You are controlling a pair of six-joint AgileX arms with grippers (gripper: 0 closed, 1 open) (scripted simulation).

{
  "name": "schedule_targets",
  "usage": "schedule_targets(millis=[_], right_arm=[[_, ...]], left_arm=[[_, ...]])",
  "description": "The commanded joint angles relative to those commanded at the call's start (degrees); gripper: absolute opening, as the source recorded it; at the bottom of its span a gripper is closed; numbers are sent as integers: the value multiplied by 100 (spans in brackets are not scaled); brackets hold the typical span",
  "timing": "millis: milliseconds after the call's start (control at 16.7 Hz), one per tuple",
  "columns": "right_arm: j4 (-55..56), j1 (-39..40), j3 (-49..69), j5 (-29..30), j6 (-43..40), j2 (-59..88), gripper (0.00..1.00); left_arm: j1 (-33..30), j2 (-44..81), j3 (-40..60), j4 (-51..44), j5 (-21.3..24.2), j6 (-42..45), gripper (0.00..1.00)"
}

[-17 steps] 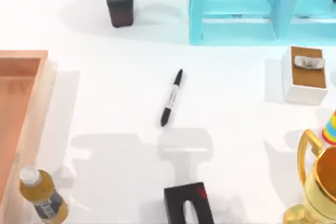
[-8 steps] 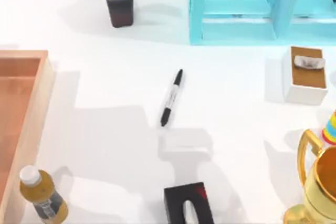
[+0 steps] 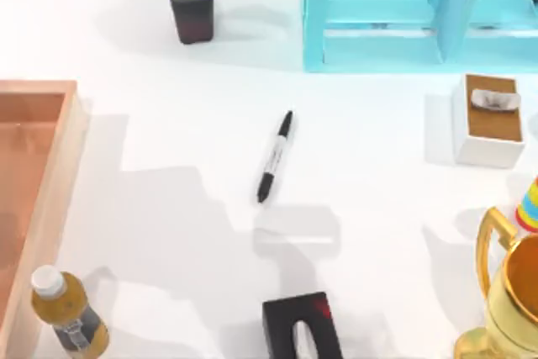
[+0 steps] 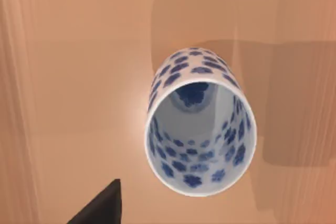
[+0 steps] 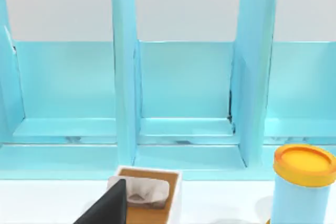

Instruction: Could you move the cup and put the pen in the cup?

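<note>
Small white ceramic cup with blue dotted pattern [image 4: 202,129]: upright on an orange-brown wooden floor, mouth open toward the left wrist camera, nothing inside. Judged to stand in the shallow orange-brown wooden tray [image 3: 63,136] at the left edge of the tabletop.

Slim black marker pen with a pale label band [image 3: 274,157]: flat on the middle of the tabletop, lying aslant, well apart from the tray and from everything else.

Left gripper [image 4: 100,208]: above the cup, dark tip just beside the rim, not touching. Spread or pressed together: cannot tell.

Right gripper [image 5: 105,205]: parked toward the right side, facing the pale blue shelf unit [image 5: 189,87] at the far edge. State likewise not to be told.

Step in hand, as judged: taking hold of the cup. Nothing gripped yet.

Recommended practice:
- Centre over the cup before descending, one jaw to each side of the wall, clear of the rim.
- Close low enough on the narrow body to prevent tipping.
- Lift straight up to clear the tray wall before crossing.
- Set down upright near the pen, mouth upward.

Risk: glazed, narrow, easily toppled if clipped off-centre.
</note>
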Motion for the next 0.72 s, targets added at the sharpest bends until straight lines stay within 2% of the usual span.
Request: schedule_targets(millis=[300,660,720], right_arm=[[0,0,0,0,0,0,100],[0,0,0,0,0,0,100],[0,0,0,0,0,0,100]], left_arm=[[25,304,-972,1339,1,32,100],[31,366,-1140,1525,1,39,100],[31,366,-1140,1525,1,39,92]])
